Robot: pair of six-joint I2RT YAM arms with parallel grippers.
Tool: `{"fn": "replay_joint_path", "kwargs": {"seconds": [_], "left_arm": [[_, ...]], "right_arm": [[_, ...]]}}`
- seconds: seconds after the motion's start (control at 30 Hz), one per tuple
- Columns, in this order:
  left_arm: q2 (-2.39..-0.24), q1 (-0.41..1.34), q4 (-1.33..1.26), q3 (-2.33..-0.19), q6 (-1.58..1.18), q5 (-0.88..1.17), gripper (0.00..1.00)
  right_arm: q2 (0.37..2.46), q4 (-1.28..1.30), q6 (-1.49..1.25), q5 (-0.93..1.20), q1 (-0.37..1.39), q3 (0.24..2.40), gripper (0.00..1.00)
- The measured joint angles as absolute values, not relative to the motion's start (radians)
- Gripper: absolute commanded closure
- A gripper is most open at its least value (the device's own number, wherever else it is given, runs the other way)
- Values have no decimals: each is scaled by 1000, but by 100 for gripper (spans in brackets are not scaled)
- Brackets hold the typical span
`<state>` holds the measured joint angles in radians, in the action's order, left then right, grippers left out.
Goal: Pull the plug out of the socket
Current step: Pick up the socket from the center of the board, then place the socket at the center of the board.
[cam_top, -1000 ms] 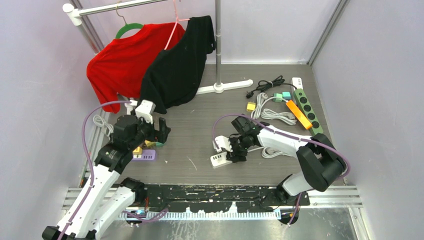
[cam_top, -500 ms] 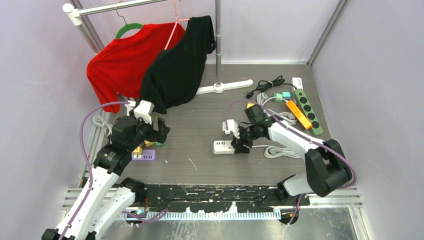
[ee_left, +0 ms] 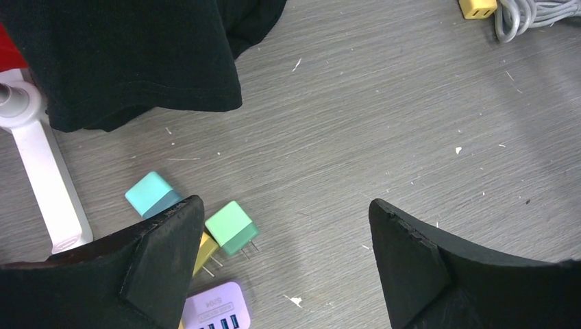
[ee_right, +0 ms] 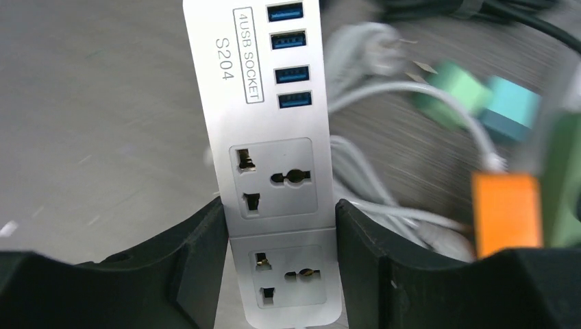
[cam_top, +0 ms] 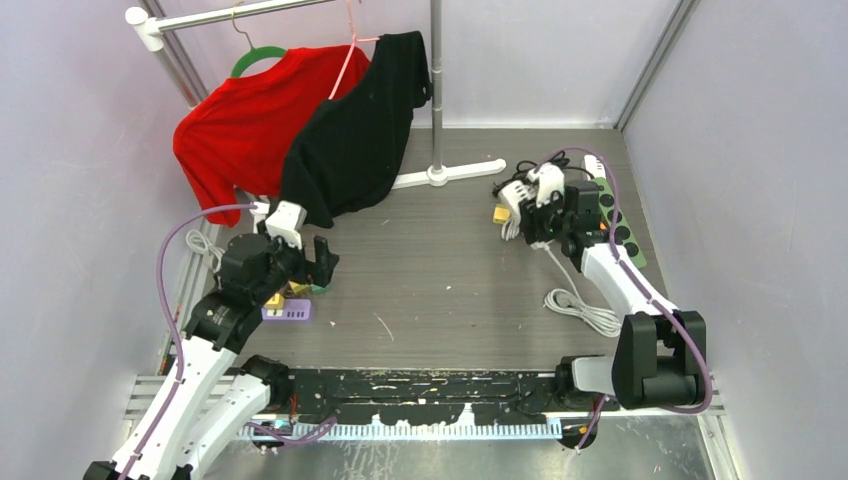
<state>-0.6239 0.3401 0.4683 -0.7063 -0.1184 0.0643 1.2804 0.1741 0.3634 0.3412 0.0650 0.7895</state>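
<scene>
Right wrist, right claw (ee_right: 277,229) clamping white power strip (ee_right: 268,171) (printed "4USB SOCKET S204"); left claw (ee_left: 284,214) wide open

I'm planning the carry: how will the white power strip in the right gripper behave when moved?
The white power strip looks like rigid plastic, so it likely won't bend in the right gripper. Its smooth sides may slip, since it is pinched near one end. The white cord looks floppy and will probably drag.
</scene>
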Motion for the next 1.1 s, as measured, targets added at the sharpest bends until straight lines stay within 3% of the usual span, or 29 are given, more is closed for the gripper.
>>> {"fn": "replay_joint_path", "kwargs": {"seconds": [0.17, 0.37, 0.43, 0.57, 0.7, 0.93, 1.0, 1.1], "left_arm": [[-617, 340, 468, -706, -119, 73, 11], [-617, 340, 468, -706, -119, 81, 11], [-615, 340, 467, -704, -119, 81, 11], [-609, 340, 468, -700, -119, 81, 12], [-608, 340, 467, -699, -119, 83, 12], [-608, 340, 467, -698, -119, 83, 12], [-609, 340, 467, -698, -119, 83, 12], [-611, 340, 467, -698, -119, 83, 12]], "right_arm": [[1316, 7, 217, 56, 30, 769, 90], [1493, -23, 165, -54, 2, 877, 81], [1567, -14, 162, -65, -5, 941, 69], [1626, -5, 158, -70, -12, 996, 33], [1626, 12, 148, -65, -11, 1006, 14], [1593, 55, 120, -23, -11, 1007, 10], [1544, 95, 110, 19, -11, 1009, 1], [1451, 204, 97, 157, -15, 1053, 0]]}}
